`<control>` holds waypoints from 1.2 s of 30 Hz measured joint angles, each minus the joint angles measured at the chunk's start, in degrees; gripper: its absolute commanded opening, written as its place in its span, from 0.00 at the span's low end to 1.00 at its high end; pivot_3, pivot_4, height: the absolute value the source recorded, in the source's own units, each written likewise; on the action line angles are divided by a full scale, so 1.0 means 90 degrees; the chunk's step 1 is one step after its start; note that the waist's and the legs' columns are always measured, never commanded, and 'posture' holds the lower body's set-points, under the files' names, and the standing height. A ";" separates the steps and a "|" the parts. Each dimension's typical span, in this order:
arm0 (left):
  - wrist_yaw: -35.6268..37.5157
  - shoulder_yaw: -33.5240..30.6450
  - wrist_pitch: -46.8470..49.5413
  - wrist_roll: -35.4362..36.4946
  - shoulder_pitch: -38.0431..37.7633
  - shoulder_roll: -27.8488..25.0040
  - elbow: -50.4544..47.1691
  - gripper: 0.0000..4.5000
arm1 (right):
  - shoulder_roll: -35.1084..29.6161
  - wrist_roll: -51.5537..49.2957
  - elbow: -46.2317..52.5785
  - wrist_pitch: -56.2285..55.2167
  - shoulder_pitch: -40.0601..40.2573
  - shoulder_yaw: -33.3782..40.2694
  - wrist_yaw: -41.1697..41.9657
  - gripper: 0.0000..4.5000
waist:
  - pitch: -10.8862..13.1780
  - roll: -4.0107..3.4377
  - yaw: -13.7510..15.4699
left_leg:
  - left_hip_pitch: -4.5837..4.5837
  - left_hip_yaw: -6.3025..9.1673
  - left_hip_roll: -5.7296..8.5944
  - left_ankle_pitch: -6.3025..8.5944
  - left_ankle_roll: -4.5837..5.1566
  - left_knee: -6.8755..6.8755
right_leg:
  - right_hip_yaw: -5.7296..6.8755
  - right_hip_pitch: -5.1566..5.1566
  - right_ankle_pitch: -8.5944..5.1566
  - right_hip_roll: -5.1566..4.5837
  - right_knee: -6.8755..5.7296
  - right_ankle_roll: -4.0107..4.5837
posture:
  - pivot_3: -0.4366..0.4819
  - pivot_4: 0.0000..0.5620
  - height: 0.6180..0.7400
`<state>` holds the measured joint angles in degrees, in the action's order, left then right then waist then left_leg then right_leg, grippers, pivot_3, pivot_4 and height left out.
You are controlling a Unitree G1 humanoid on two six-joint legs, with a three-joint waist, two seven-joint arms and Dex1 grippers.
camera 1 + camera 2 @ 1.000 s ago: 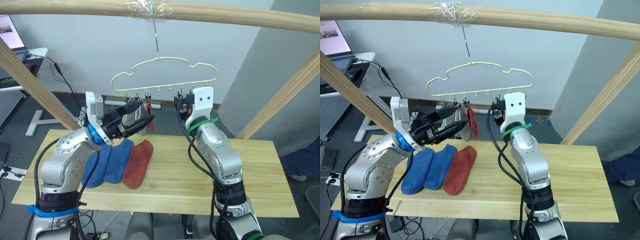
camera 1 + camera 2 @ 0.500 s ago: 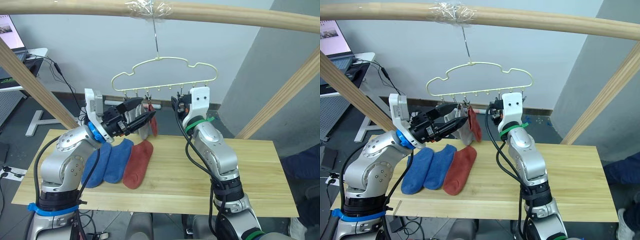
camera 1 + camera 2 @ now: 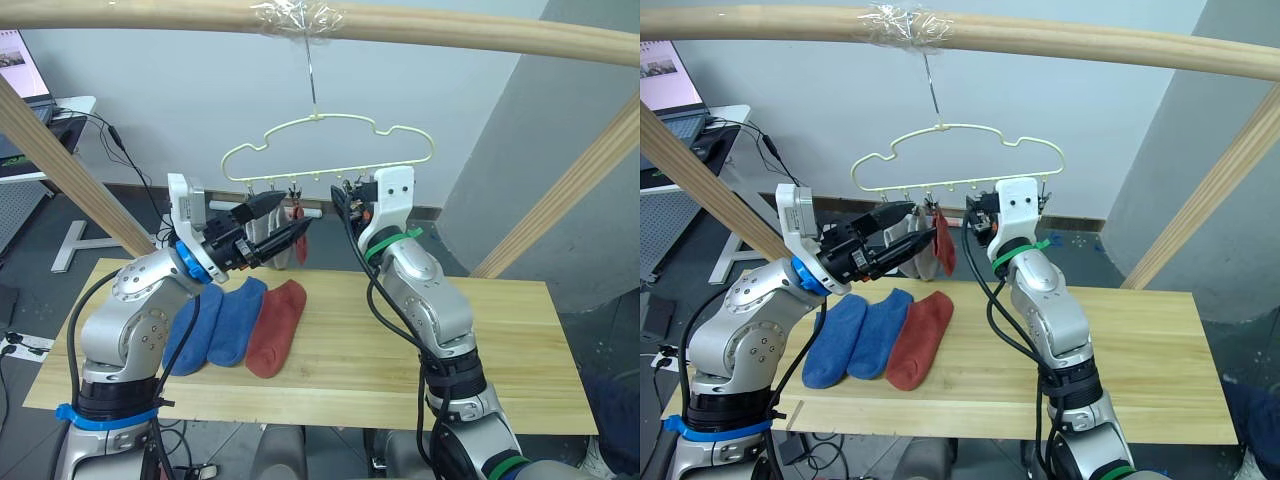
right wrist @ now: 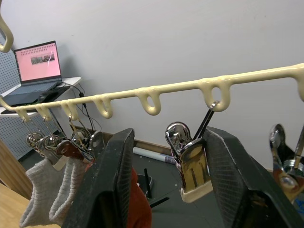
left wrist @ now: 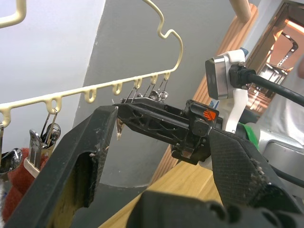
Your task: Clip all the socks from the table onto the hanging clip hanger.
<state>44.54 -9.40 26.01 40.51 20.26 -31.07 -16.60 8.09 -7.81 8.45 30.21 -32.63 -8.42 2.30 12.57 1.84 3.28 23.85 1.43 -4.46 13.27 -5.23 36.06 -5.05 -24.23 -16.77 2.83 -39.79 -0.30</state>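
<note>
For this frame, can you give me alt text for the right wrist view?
The open right gripper reaches around an empty metal clip hanging from the pale-yellow hanger. Farther along hang two grey socks and a red sock.

Clip hanger (image 3: 330, 150): pale-yellow wire, hung by its hook from a round wooden rail (image 3: 450, 28), with two light grey socks (image 3: 268, 235) and one rust-red sock (image 3: 300, 246) clipped at its left end. Table (image 3: 480, 340): light wood planks, on which two blue socks (image 3: 215, 320) and one rust-red sock (image 3: 275, 327) are laid side by side at the left. Left hand (image 3: 285, 228): fingers parted, raised in front of the clipped socks; right hand (image 3: 343, 208): raised just beneath the hanger's clip row, its fingers parted.
</note>
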 measured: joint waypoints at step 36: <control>0.0012 0.0001 -0.0009 0.0000 -0.0013 0.0120 -0.0096 0.78 | 0.0068 0.0229 0.1076 0.1007 0.0563 -0.0184 -0.0817 0.51 | 0.0000 0.0000 -0.0009 | -0.0002 0.0001 0.0000 0.0000 0.0000 0.0001 | 0.0000 -0.0001 -0.0005 0.0000 -0.0004 -0.0009 | 0.74 0.37 1.00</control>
<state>44.65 -9.39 25.94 40.51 20.15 -29.98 -17.47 8.70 -5.75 18.13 39.27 -27.56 -10.07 -5.06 12.57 1.83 3.21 23.83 1.44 -4.46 13.27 -5.24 36.07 -5.06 -24.23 -16.81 2.83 -39.83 -0.38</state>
